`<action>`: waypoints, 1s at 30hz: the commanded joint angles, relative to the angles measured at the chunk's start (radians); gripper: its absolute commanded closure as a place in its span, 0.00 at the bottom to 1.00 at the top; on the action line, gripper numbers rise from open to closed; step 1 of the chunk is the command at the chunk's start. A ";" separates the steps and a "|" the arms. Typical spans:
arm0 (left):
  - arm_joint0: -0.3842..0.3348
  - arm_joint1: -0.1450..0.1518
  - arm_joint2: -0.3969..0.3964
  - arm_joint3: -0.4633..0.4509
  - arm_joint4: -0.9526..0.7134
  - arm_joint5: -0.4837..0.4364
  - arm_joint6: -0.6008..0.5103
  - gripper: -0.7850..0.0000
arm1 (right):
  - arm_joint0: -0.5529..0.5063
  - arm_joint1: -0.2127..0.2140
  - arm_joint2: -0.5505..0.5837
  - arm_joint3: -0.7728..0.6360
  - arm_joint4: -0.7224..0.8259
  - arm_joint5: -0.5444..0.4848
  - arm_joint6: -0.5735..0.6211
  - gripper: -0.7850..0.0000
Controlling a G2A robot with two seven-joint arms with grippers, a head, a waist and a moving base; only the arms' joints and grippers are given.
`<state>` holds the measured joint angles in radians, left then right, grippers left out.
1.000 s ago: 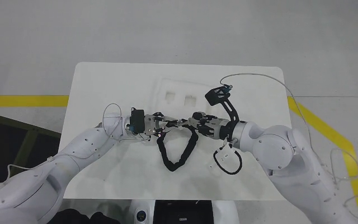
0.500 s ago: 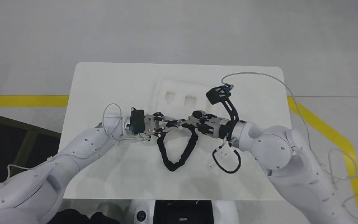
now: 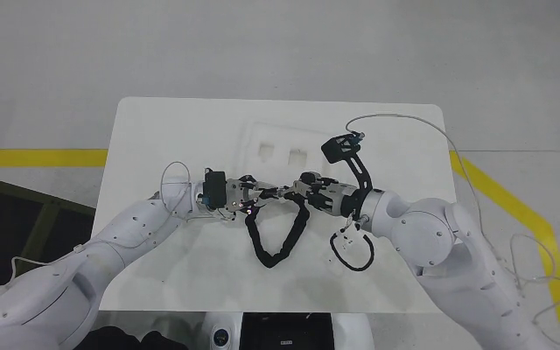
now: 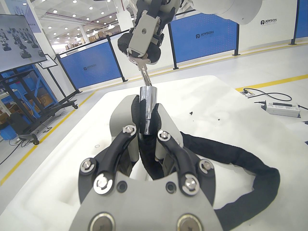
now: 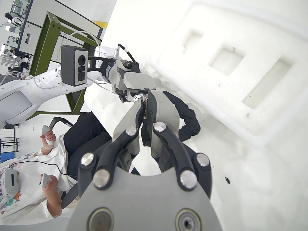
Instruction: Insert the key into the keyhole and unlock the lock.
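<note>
White worktop [image 3: 157, 131], factory hall [image 4: 79, 20] behind. We note left tool [image 4: 146, 108] clamped on lock [image 4: 147, 111] cyl.; right tool [image 4: 140, 54] pinching key [image 4: 144, 70], tip at keyhole [image 4: 148, 88] just ahead of left tool. We'd keep blade coaxial w/ cyl., push gently, twist only once seated.

Top view looks down; close wrist views face each other, sharing lock [image 4: 147, 102].

Mirror-glossy chrome lock cylinder [image 4: 148, 106]; duller, smooth silver metal key [image 4: 145, 72]; matt black cloth sleeve [image 4: 240, 157] covering the lock's loop.
</note>
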<state>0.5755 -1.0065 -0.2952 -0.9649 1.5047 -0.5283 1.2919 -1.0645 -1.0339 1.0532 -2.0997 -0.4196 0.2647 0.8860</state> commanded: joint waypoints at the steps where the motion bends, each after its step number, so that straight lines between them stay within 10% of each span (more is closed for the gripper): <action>1: 0.000 0.000 0.000 0.000 0.000 0.000 0.000 1.00 | -0.001 -0.001 -0.003 -0.001 -0.006 -0.001 0.004 1.00; 30: 0.000 0.000 0.000 0.000 0.000 0.000 0.000 1.00 | 0.021 -0.025 -0.073 0.007 -0.045 0.015 0.016 1.00</action>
<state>0.5754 -1.0066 -0.2952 -0.9650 1.5046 -0.5283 1.2919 -1.0444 -1.0577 0.9818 -2.0944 -0.4644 0.2790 0.9024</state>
